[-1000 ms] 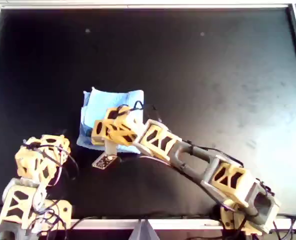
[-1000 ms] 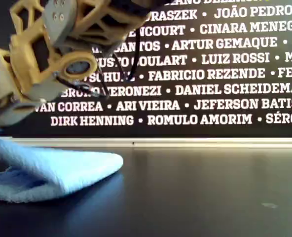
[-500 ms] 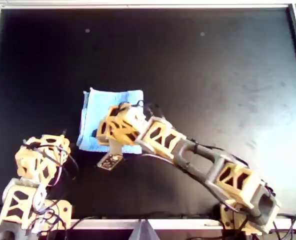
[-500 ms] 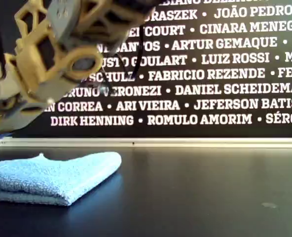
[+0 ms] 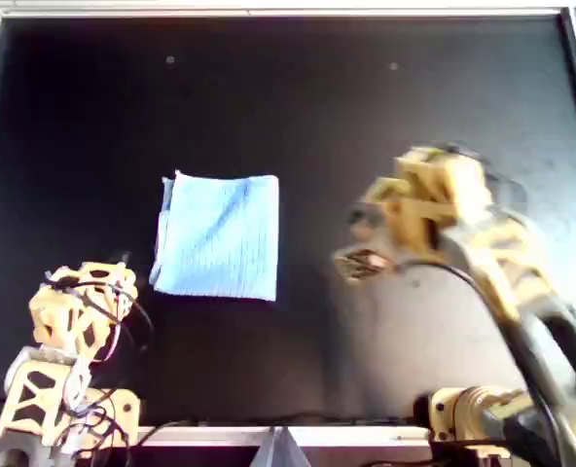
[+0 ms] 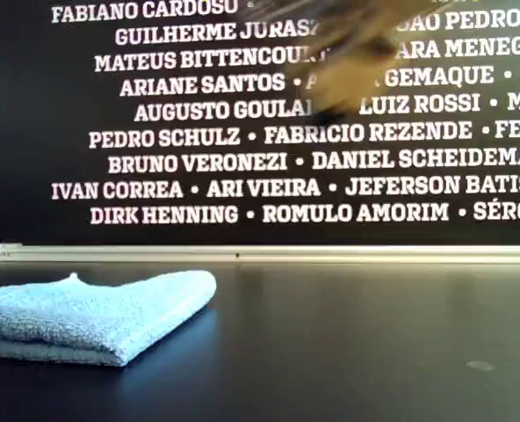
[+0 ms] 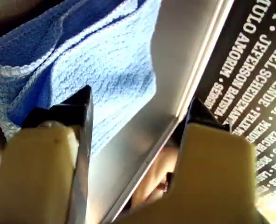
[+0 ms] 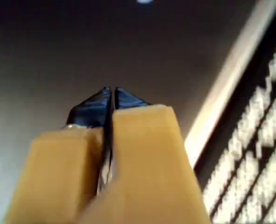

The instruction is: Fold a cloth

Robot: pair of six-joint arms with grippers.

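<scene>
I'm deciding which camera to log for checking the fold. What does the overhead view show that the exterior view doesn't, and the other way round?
Only the overhead view shows the cloth's whole rectangular outline, the left arm parked near that view's lower left, and the blurred right arm over bare table toward that view's right. Only the exterior view shows the cloth's stacked layers from the side, lying flat with a rounded fold toward that view's right, and the wall of printed names behind the table. Both show the cloth folded, lying free, with no gripper touching it.
</scene>
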